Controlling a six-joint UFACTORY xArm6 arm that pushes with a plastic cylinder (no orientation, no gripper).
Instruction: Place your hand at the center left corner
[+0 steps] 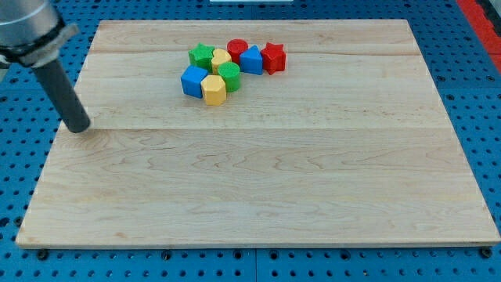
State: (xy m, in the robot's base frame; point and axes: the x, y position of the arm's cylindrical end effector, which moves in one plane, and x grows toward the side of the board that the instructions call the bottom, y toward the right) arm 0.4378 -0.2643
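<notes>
My tip (79,128) rests on the wooden board (258,188) close to its left edge, about halfway down. All the blocks lie in one cluster near the view's top, well to the right of the tip: a green star (202,55), a yellow block (221,59), a red cylinder (237,49), a blue block (251,60), a red star (273,57), a green cylinder (229,75), a blue cube (193,81) and a yellow hexagon (214,89). The tip touches none of them.
The board lies on a blue perforated table (477,70). The rod's grey metal mount (27,31) shows at the view's top left. A red strip (485,12) sits at the top right corner.
</notes>
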